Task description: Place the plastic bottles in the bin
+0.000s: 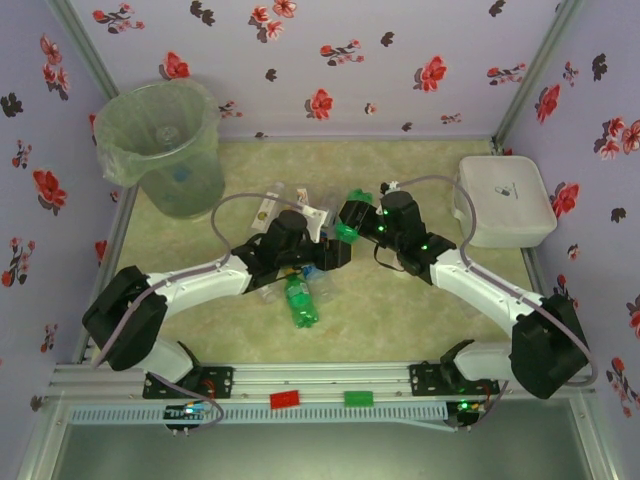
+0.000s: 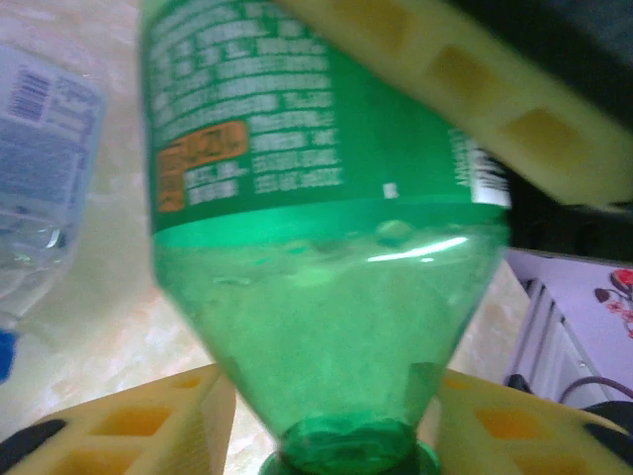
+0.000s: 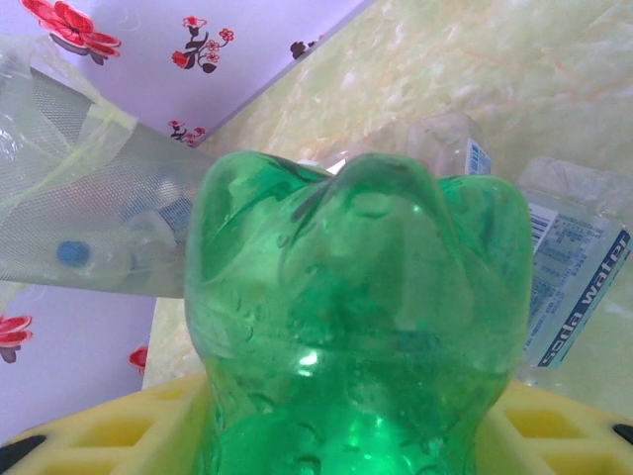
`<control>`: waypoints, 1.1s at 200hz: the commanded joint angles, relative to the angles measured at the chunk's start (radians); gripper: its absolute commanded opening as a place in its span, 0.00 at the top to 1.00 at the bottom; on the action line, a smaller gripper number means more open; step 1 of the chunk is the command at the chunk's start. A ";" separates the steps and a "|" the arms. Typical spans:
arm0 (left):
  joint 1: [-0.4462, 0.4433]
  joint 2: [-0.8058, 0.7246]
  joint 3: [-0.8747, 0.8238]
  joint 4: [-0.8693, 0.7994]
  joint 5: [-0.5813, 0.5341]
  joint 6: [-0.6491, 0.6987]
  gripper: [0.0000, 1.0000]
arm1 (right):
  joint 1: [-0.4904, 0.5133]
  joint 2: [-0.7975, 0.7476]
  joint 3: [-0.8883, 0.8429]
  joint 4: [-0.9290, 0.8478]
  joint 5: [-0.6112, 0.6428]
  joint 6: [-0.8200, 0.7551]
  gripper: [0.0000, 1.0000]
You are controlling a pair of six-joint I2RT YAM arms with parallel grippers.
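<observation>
My left gripper (image 1: 302,276) (image 2: 331,435) is closing on the neck and shoulder of a green bottle (image 2: 326,237) with a printed label. That bottle (image 1: 301,303) is held well above the table's middle, between my two grippers. My right gripper (image 1: 348,224) (image 3: 351,440) is shut on the same green bottle (image 1: 347,233) (image 3: 356,297), whose lumpy base points away from the camera. The bin (image 1: 165,140) (image 3: 89,218), lined with a pale green bag, stands at the far left corner with bottles inside.
Clear bottles (image 1: 278,200) lie between the bin and my grippers, with more (image 1: 266,288) beside the green one. Another clear bottle (image 2: 40,168) and two labelled ones (image 3: 569,267) lie close by. A white lidded box (image 1: 505,200) sits at the far right.
</observation>
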 commanded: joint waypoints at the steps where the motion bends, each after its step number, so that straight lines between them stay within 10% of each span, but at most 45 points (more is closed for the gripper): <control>1: -0.006 0.005 0.028 -0.016 0.015 0.015 0.62 | 0.010 -0.016 0.027 0.019 0.010 -0.022 0.55; 37: -0.006 0.004 0.041 -0.024 0.013 0.025 0.73 | 0.009 -0.017 0.032 0.015 0.009 -0.024 0.49; 88: -0.005 -0.047 0.036 -0.081 -0.086 0.068 0.84 | -0.006 -0.067 0.118 -0.157 0.061 -0.148 0.01; 125: 0.011 -0.122 0.041 -0.180 -0.201 0.131 1.00 | -0.035 -0.114 0.167 -0.267 0.084 -0.215 0.00; 220: 0.314 -0.226 0.381 -0.526 -0.361 0.401 1.00 | -0.062 -0.065 0.140 -0.301 0.062 -0.265 0.00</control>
